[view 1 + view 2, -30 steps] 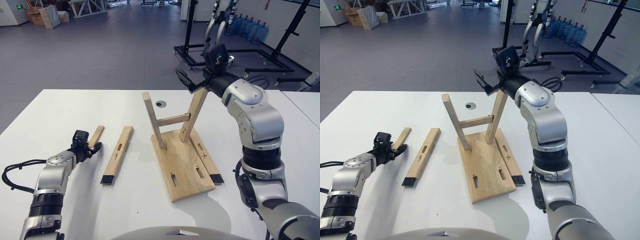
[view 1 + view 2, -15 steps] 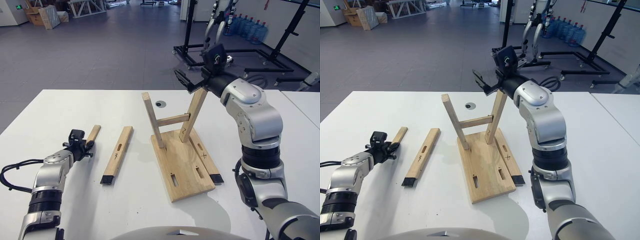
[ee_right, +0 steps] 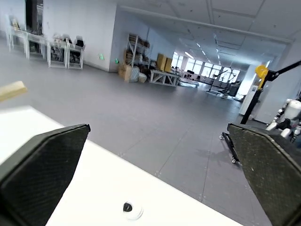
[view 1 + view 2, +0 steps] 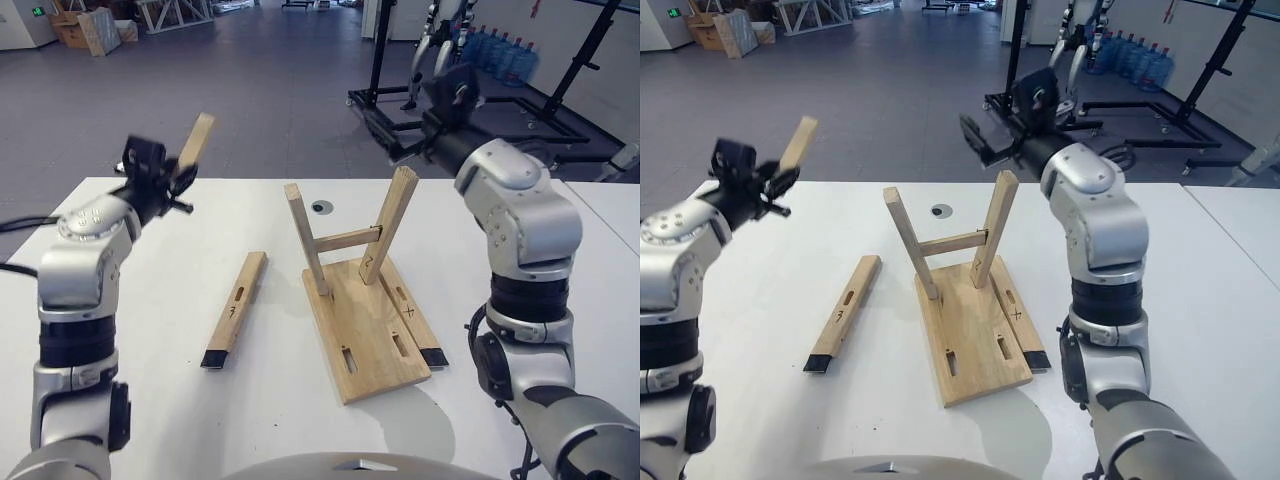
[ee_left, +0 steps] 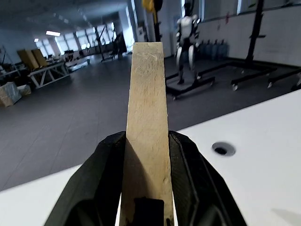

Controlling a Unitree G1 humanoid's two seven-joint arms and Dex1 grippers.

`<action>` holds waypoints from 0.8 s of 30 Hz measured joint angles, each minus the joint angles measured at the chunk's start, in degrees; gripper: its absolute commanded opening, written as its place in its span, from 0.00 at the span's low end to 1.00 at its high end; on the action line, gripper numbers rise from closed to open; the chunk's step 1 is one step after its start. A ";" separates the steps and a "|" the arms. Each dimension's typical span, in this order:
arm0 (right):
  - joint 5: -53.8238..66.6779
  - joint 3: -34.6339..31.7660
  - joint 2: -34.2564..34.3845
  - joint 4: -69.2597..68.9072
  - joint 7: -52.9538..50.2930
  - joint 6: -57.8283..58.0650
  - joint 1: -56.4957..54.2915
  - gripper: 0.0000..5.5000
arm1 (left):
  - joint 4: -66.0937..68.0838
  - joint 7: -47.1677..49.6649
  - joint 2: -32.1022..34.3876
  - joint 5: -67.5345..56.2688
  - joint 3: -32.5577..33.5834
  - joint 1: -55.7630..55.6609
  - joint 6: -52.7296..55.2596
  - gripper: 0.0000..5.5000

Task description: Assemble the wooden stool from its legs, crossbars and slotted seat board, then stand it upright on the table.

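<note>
- L gripper [image 4: 172, 168]: clenched on one end of a plain wooden bar [image 4: 197, 135], prob. a crossbar. It is held high over the far-left part of the table [image 4: 200, 420].
- Bar's long axis: tilted, free end pointing up and away from the robot, leaning toward its right. In the left wrist view the fingers [image 5: 106, 174] press on its two narrow edges.
- Seat board [image 4: 365, 340]: lies flat at table centre, slots facing up.
- Two legs stand in its far slots, the left one [image 4: 305, 240] and the right one [image 4: 388, 225]. They splay apart toward the top and are joined by a fitted crossbar [image 4: 347, 239].
- Loose leg [image 4: 235, 310]: flat on the table, just left of the board, black foot end toward the robot. Its axis runs clearly angled to the board's long edge.
- Second loose leg [image 4: 415, 320]: lies against the board's right edge, black foot also toward the robot.
- R gripper [image 3: 155, 155]: released, fingers spread wide, nothing between them. It is raised behind and above the right standing leg's top, not touching it.
- Key relation: the sub-assembly lies to the right of and below the held bar, well apart. The R gripper is the nearer arm to the standing legs; the L is nearer the loose leg.
- Judgement: the bar must travel right and down, and be re-angled to suit its joint.
</note>
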 measured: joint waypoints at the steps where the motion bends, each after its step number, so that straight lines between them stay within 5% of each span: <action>1: 5.74 -5.29 2.59 0.57 -1.23 5.17 -2.85 0.98 | -3.24 -0.14 -1.01 -3.87 0.32 -4.23 2.19 0.23; 6: 31.01 -30.89 18.45 10.73 -15.80 24.64 -14.43 0.98 | -9.31 -0.50 -2.73 -8.75 -1.39 -8.88 3.86 0.23; 10: 47.99 -38.97 25.73 15.86 -30.73 27.26 -16.74 0.98 | -9.20 -0.48 -3.34 -8.80 -3.24 -8.75 3.53 0.23; 17: 70.45 -31.83 25.81 16.07 -46.37 17.99 -16.79 0.98 | -8.68 -0.59 -3.62 -9.61 -4.46 -8.51 3.48 0.23; 24: 72.42 -17.56 25.30 15.63 -46.78 10.67 -13.57 0.98 | -8.53 0.24 -5.80 -10.38 -6.23 -8.46 3.51 0.23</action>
